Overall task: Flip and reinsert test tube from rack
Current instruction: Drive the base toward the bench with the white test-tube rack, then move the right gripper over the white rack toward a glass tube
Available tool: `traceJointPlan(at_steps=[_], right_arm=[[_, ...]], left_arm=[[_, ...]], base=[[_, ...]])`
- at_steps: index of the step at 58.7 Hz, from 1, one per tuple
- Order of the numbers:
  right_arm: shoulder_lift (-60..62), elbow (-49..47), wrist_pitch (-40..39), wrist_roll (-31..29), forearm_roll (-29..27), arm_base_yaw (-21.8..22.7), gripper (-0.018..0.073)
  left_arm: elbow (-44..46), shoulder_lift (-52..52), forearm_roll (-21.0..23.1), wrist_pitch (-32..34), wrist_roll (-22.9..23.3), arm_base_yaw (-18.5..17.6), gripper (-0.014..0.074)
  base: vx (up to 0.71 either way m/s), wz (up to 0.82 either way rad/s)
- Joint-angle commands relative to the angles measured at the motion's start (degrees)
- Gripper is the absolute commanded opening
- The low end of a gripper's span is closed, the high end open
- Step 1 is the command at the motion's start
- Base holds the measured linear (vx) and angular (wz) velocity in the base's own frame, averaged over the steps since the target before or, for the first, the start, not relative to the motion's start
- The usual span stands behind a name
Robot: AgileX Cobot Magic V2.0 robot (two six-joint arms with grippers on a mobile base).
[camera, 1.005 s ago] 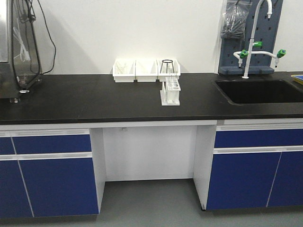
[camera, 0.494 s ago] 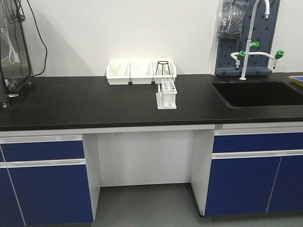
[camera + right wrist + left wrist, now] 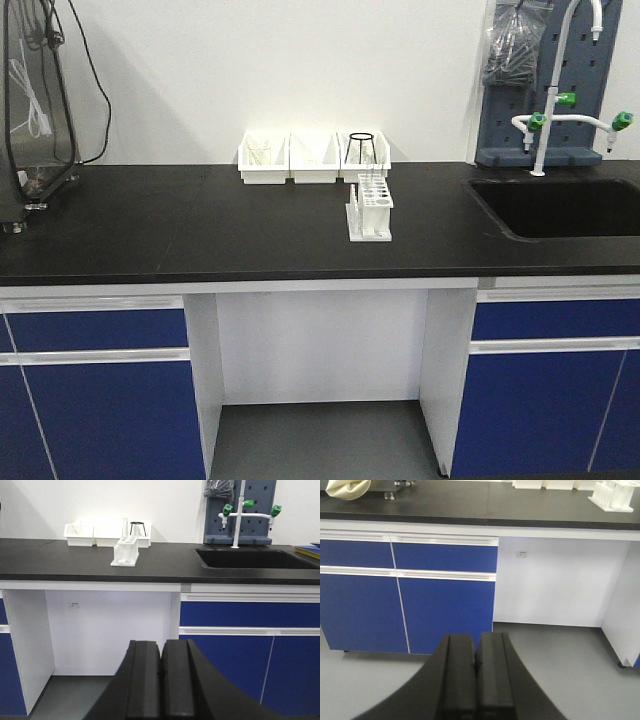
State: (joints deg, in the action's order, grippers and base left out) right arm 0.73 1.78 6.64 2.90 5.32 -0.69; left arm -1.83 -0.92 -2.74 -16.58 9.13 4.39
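Note:
The small white test-tube rack (image 3: 370, 210) stands on the black countertop (image 3: 200, 230), in front of three white bins. It also shows in the right wrist view (image 3: 125, 553) and at the top right of the left wrist view (image 3: 617, 494). A clear test tube (image 3: 125, 528) seems to stand upright in the rack, faint against the wall. My left gripper (image 3: 476, 652) is shut and empty, low in front of the blue cabinets, far from the rack. My right gripper (image 3: 161, 657) is shut and empty, above counter height. Neither gripper shows in the front view.
Three white open-front bins (image 3: 314, 158) stand against the wall, with a black wire tripod (image 3: 361, 147) at the right one. A black sink (image 3: 560, 208) with a white tap (image 3: 556, 90) lies to the right. Equipment (image 3: 35, 110) stands far left. Blue cabinets (image 3: 95, 380) flank a knee recess.
The front view has shifted: the rack and bins moved left, then back right and slightly down in the picture, so the base has moved. Nothing on the counter has moved.

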Motion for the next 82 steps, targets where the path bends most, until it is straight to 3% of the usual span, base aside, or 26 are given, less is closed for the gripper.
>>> traceJointPlan(at_steps=[1, 82], right_arm=[[0.43, 0.01, -4.64, -0.26, 0.07, 0.06, -0.0008], [0.43, 0.01, -4.57, -0.26, 0.07, 0.06, -0.0008]], left_arm=[[0.01, -0.65, 0.20, 4.96, -0.02, -0.41, -0.0006], [0.01, -0.65, 0.20, 4.96, -0.02, -0.41, -0.0006]], base=[[0.15, 0.08], [0.34, 0.02]])
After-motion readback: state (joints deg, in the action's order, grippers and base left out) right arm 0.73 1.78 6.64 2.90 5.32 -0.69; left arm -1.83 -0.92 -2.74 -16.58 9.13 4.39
